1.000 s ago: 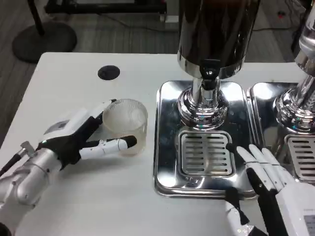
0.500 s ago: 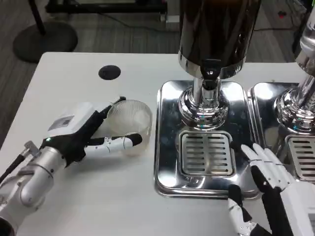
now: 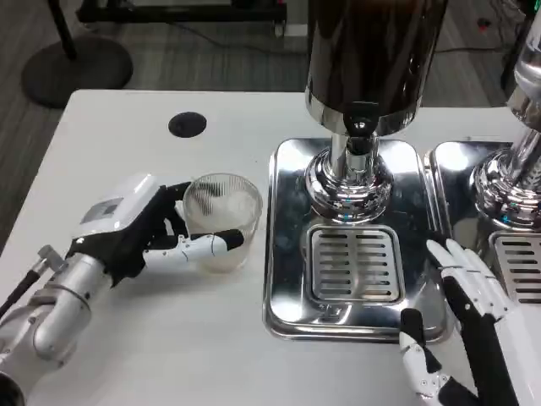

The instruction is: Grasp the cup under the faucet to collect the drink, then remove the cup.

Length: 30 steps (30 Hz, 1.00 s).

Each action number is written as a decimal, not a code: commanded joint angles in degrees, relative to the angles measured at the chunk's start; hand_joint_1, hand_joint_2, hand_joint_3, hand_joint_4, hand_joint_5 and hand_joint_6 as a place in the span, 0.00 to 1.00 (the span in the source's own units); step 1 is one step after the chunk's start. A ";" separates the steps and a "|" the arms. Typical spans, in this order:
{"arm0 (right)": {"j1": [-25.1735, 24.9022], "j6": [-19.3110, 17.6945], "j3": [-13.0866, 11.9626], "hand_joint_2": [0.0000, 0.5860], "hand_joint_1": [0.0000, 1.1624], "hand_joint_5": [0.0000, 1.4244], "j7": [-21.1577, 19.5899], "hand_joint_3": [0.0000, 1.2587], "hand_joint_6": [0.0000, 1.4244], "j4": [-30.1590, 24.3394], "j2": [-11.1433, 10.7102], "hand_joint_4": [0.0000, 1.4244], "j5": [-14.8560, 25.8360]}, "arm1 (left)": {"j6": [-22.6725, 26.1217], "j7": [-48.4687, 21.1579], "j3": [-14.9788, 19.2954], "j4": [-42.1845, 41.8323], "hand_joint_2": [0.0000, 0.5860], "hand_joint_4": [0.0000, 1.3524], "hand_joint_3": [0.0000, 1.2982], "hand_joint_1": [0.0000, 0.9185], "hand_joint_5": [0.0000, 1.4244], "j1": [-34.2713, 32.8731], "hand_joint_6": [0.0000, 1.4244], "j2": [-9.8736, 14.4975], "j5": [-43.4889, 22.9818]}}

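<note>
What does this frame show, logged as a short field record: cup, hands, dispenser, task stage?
cup: clear ribbed cup, upright on the white table, left of the drip tray, looks empty
left hand: left hand grips the cup, fingers around its sides
right hand: right hand open, at the tray's right front corner, holding nothing
dispenser: dark dispenser with faucet above the tray grille
task stage: cup grasped, not yet under the faucet

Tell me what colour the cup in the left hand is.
Clear, see-through with fine vertical ribbing; the cup shows best in the head view, in the left hand.
</note>
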 commanded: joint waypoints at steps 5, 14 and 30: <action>0.21 -1.05 -0.56 0.86 0.41 0.08 0.17 0.13 0.20 -0.18 0.49 0.08 0.60 | -3.62 4.57 0.98 -0.14 0.36 0.37 0.30 0.22 0.55 0.03 0.70 0.07 -0.65; 0.02 -1.67 -1.01 0.87 0.41 0.08 0.02 0.13 0.20 0.29 0.97 0.08 0.56 | -6.95 3.10 2.37 -0.26 0.36 0.37 0.30 0.22 0.55 0.67 0.70 -0.23 -2.90; 1.37 -1.56 -1.69 0.88 0.42 0.08 -0.27 0.13 0.20 -1.16 1.86 0.08 0.20 | -7.89 -0.65 1.95 -0.21 0.37 0.37 0.30 0.21 0.55 -1.44 0.71 -7.33 -2.45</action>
